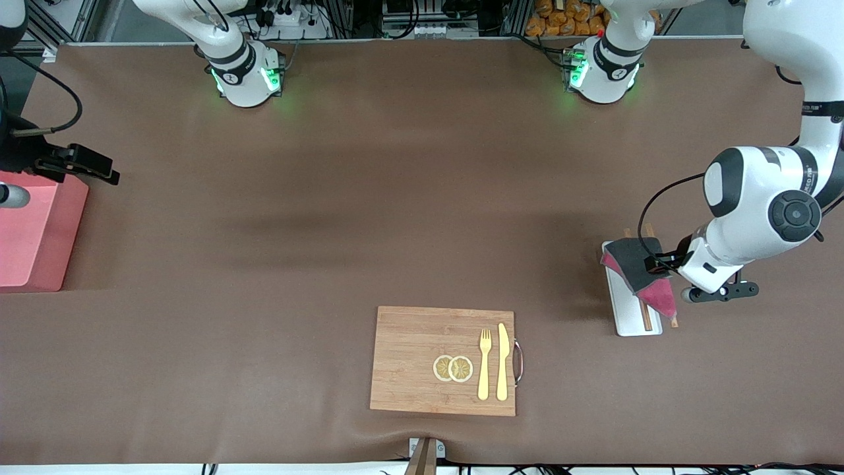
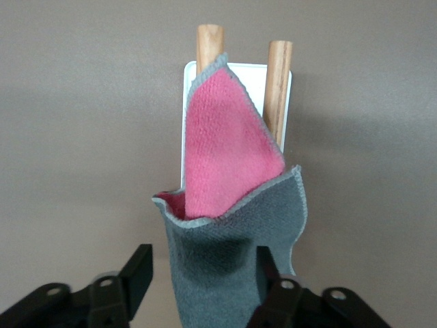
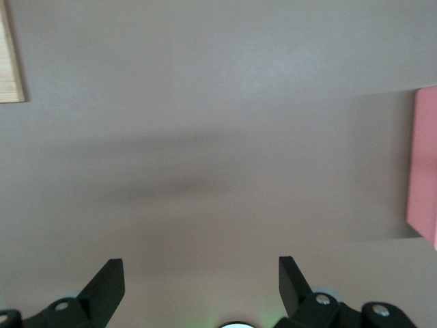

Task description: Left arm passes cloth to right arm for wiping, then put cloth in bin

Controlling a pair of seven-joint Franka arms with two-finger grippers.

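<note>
The cloth (image 1: 638,267), dark grey with a crimson-pink underside, lies crumpled over a white tray (image 1: 630,313) toward the left arm's end of the table. My left gripper (image 1: 654,265) is at the cloth's grey end. In the left wrist view its fingers (image 2: 268,273) stand apart on either side of the grey fold (image 2: 225,266), one finger clear of it, so the left gripper (image 2: 203,277) is open. The pink bin (image 1: 33,231) stands at the right arm's end. My right gripper (image 3: 201,283) is open and empty over bare table beside the bin (image 3: 425,171).
Two wooden rods run raised above the tray (image 2: 239,74) under the cloth. A wooden cutting board (image 1: 409,363) nearer the front camera carries lemon slices (image 1: 453,368), a yellow fork (image 1: 484,366) and a knife (image 1: 502,363).
</note>
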